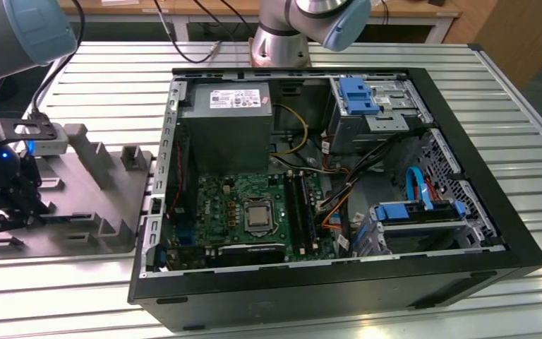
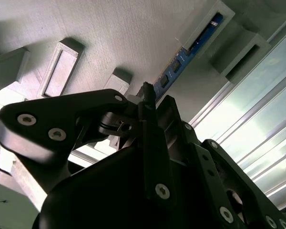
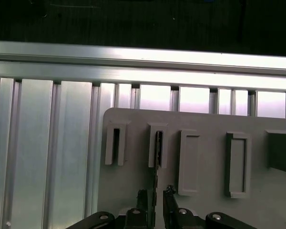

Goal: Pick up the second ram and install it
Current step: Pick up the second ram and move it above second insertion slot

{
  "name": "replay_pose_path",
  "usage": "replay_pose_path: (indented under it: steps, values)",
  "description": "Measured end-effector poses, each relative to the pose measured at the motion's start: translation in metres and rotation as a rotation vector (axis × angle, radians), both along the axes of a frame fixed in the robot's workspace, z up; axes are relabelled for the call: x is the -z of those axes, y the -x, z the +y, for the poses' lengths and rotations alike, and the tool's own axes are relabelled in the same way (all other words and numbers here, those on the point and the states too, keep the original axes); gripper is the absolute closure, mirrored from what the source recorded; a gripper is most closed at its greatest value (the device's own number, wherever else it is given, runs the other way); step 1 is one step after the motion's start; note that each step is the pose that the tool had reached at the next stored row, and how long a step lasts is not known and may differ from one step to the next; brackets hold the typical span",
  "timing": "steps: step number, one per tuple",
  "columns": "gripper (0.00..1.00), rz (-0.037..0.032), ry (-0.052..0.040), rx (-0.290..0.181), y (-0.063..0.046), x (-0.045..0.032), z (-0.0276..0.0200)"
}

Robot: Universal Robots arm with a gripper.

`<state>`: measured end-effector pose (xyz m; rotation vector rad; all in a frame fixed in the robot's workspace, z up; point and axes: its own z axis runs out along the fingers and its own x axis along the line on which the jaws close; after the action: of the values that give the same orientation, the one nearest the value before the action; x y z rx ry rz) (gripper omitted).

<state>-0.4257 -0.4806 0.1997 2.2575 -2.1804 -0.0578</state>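
- The gripper (image 1: 8, 212) is seen at the exterior view's left, lowered over the grey tray (image 1: 92, 212), well apart from the open case (image 1: 346, 289).
- The tray is set on the slatted metal table (image 1: 54, 304), just beside the case's wall.
- In the first wrist view, the ram (image 3: 158, 148) is seen edge-on, stood upright in a slotted post of the tray (image 3: 128, 186), with its lower length running down between the fingers (image 3: 143, 198).
- The gripper (image 3: 156, 194) is placed astride the ram, one finger on each side.
- The jaws are set narrow. A slim gap is seen between the ram and at least one finger, so the stick is not shown as clamped.
- In the second wrist view, the ram (image 2: 181, 62) is shown as a blue strip held in the posts of the tray (image 2: 133, 38), its near end reaching the gripper (image 2: 158, 98).
- Inside the case, the board (image 1: 243, 205) is laid flat below the grey supply box (image 1: 229, 120).
- Whether a stick is seated in the board's slots cannot be told.
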Motion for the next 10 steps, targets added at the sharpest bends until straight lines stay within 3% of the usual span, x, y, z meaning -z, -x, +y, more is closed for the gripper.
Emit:
replay_pose_path:
  steps: [10]
  values:
    - [0.73,0.0001,-0.0003,0.000,0.0000,0.0001,0.0007]
